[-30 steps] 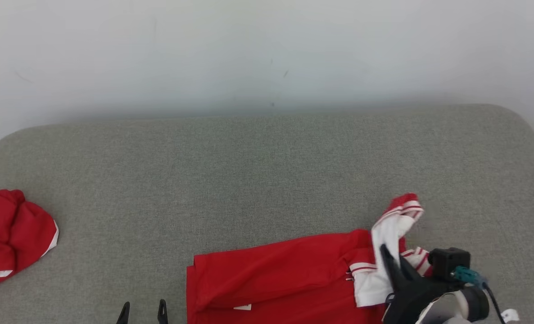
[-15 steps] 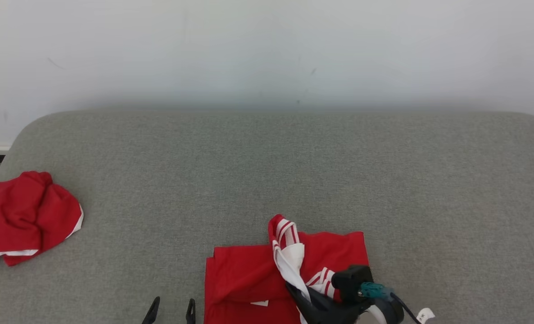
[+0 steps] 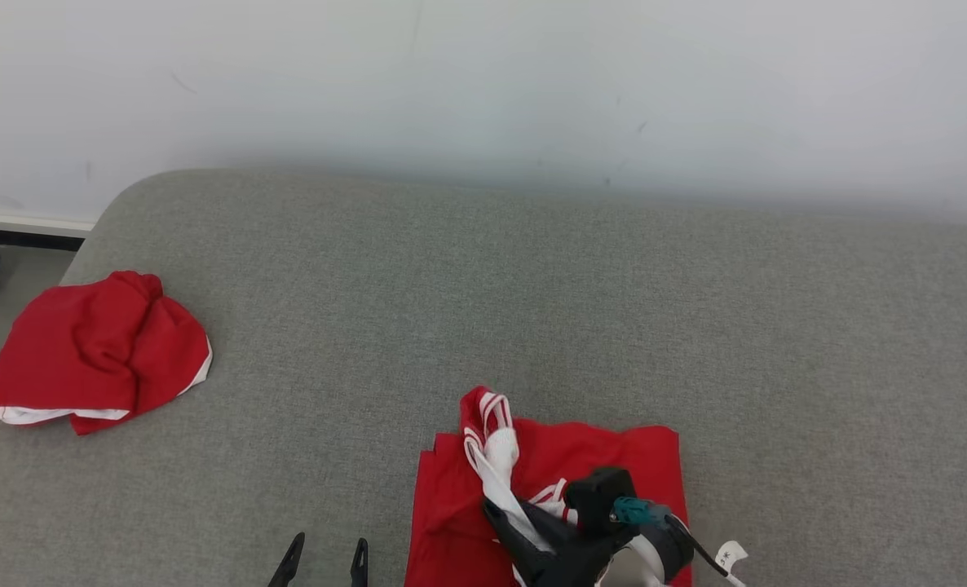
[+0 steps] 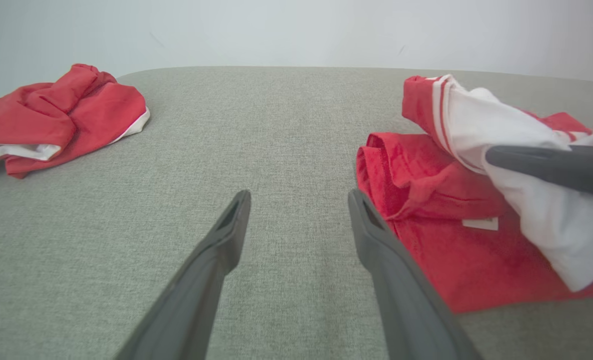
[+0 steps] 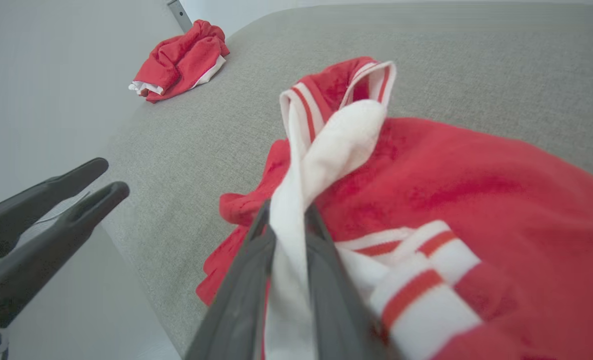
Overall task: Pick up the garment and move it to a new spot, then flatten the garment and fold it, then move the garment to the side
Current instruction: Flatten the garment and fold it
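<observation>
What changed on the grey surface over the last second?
The right gripper carried the white sleeve leftward across the red garment, folding its right part over so it now lies much narrower. The sleeve is still between its fingers. The left gripper stayed open and idle, and the crumpled red cloth at the left did not move; its apparent shift comes from the camera turning.
</observation>
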Tool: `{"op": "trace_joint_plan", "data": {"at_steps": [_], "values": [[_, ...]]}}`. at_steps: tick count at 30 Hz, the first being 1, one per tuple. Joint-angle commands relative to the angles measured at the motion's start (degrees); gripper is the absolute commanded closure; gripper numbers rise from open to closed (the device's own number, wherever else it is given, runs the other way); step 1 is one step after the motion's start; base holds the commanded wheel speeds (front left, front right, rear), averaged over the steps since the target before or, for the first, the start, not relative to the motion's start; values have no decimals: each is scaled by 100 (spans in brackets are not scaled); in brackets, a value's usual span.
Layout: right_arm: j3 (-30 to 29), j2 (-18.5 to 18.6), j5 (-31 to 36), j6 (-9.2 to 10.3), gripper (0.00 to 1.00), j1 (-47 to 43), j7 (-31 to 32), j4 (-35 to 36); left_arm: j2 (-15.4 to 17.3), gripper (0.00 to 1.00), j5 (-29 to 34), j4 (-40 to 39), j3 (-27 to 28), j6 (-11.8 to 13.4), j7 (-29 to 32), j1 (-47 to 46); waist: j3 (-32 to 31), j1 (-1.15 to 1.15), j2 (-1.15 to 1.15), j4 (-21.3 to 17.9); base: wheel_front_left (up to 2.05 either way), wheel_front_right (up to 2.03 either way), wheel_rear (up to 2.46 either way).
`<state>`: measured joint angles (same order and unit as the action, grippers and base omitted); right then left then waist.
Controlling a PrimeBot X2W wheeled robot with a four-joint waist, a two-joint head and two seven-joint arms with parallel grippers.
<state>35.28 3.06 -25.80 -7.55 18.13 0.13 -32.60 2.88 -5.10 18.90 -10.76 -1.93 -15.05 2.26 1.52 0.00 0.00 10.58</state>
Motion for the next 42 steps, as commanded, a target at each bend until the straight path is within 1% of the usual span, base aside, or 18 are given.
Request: {"op": "trace_joint_plan", "data": {"at_steps": [1, 2, 6, 8, 12, 16, 23, 30, 37, 42], "values": [[-25, -14, -80, 14, 0, 107, -144, -49, 1, 0, -2, 0, 18, 30, -17, -3, 0, 0, 0, -11, 0, 0, 0], [-25, -14, -80, 14, 0, 107, -144, -49, 1, 0, -2, 0, 18, 30, -17, -3, 0, 0, 0, -11, 0, 0, 0], [-1, -21, -175, 15, 0, 209, -507, -113, 1, 0, -31, -7, 84, 72, -17, 1, -24, 0, 0, -114, 0, 0, 0], [-99, -16, -82, 15, 0, 285, -719, -164, 1, 0, -34, -6, 111, 89, -17, 2, -41, 0, 0, -185, 0, 0, 0], [-541, -18, 51, 14, 0, 271, -1116, -261, 1, 0, -38, -26, 154, 106, -17, 2, -64, 0, 0, -344, 0, 0, 0], [-1129, 22, 290, 14, 0, 120, -1337, -328, 1, 0, -75, -52, 165, 135, -17, 10, -66, 0, 0, -483, 0, 0, 0], [-1741, 141, 622, 14, 0, -293, -1438, -405, 1, 0, -101, -66, 199, 120, -17, 24, -56, 0, 0, -606, 0, 0, 0], [-2438, 119, 1028, 14, 0, -672, -1520, -343, 1, 0, -69, -97, 327, 138, -17, 120, -142, 0, 0, -719, 0, 0, 0], [-3211, 46, 1521, 15, 0, -1075, -1531, 274, -1, 0, -1, -162, 569, 157, -17, 146, -220, 0, 0, -922, 0, 0, 0], [-3503, 5, 1784, 15, 0, -1306, -1534, 571, -1, 0, 30, -202, 760, 155, -17, 151, -255, 0, 0, -1056, 0, 0, 0]]}}
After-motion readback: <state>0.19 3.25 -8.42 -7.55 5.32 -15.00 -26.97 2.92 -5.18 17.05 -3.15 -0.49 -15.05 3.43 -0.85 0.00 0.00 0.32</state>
